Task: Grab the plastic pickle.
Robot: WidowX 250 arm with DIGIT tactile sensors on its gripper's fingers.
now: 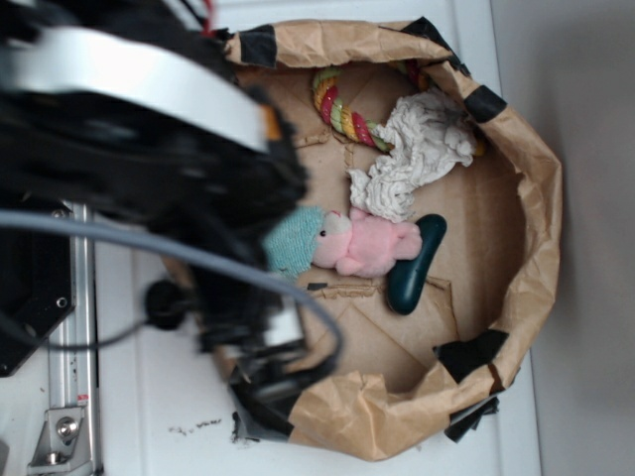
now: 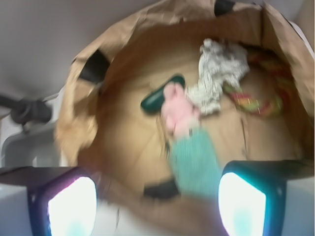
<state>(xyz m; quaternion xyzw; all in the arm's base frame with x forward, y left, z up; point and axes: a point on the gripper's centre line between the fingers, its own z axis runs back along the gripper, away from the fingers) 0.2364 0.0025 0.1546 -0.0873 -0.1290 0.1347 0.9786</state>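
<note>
The gripper (image 2: 157, 196), jaws spread wide and empty, hovers short of the plastic pickle (image 2: 161, 93), which lies ahead, slanted behind the pink plush (image 2: 179, 110).

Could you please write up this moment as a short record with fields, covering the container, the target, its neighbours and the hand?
container: brown paper bag, open
target: plastic pickle, dark teal-green, lying on the bag floor
touching target: pink plush toy
on the plush's head: light teal knitted hat
also in bag: white rag, multicoloured rope ring
hand: open, above the bag's near edge, holding nothing
target grasped: not yet
</note>
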